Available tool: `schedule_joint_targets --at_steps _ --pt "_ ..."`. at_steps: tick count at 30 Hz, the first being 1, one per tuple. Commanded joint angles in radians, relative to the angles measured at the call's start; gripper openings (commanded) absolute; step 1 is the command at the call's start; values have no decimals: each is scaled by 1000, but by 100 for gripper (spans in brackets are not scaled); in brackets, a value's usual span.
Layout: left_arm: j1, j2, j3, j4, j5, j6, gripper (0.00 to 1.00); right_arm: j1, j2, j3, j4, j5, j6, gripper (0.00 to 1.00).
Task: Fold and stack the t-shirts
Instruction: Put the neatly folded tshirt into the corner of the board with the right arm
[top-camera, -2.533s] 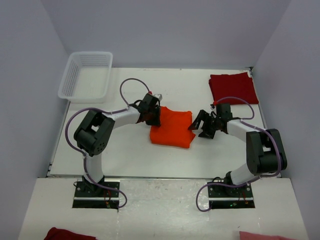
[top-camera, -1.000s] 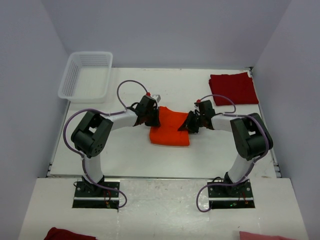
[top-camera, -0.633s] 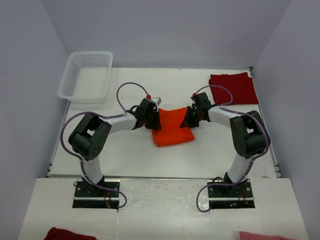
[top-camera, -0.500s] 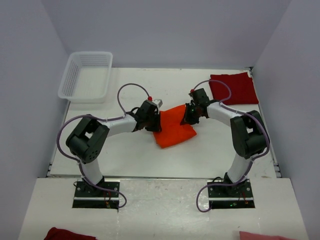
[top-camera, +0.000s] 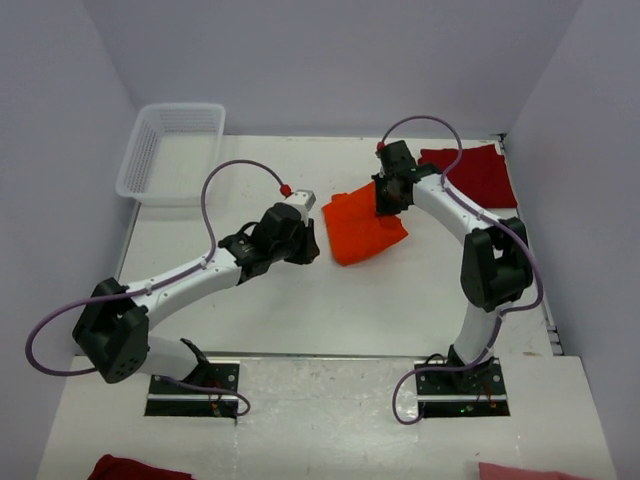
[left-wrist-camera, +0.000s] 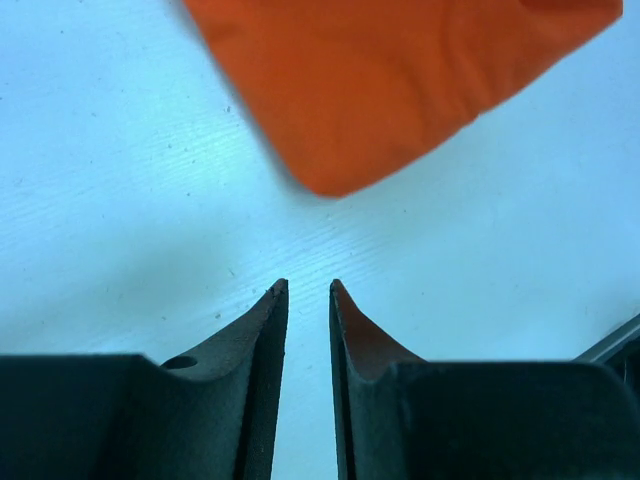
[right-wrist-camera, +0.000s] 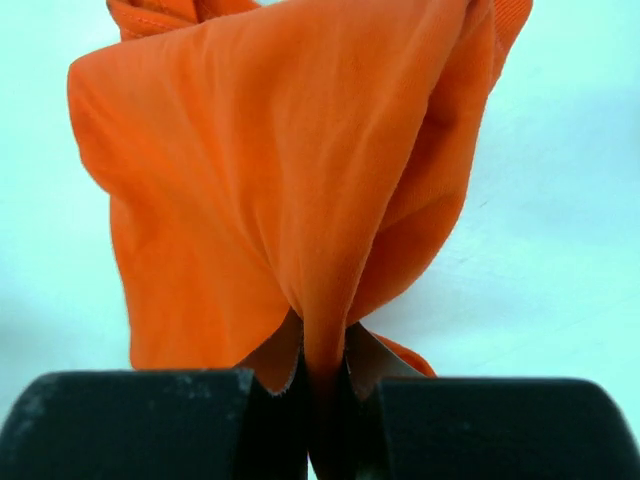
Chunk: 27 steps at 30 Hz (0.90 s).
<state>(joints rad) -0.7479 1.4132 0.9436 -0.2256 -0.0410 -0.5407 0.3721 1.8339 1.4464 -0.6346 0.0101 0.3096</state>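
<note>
Top external view: right gripper (top-camera: 390, 196) is clamped on the right edge of the orange shirt (top-camera: 362, 230), which lies folded mid-table, bunched at the pinch. Red shirt (top-camera: 478, 172) lies folded at the far right corner. Left gripper (top-camera: 306, 243) sits just beside the orange shirt, apart from it, jaws slightly parted and empty.

The bright orange t-shirt (top-camera: 365, 230) lies folded and askew near the middle, its right edge gathered into a raised, pinched fold. The dark red t-shirt (top-camera: 482, 176), apparently folded flat, lies at the far right, near it.
</note>
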Motion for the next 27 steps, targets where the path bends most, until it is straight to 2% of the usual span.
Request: schedule_joint_targets --at_steps 1,13,27 --pt "-16 -74 -58 -21 -25 -25 25 -2 54 121 -68 166 -92 0" --pt "-30 -174 -206 -18 35 -38 25 -39 275 472 -175 534 -193 0" --pt "-30 -145 -224 19 96 -35 25 -136 392 736 -185 686 -340 0"
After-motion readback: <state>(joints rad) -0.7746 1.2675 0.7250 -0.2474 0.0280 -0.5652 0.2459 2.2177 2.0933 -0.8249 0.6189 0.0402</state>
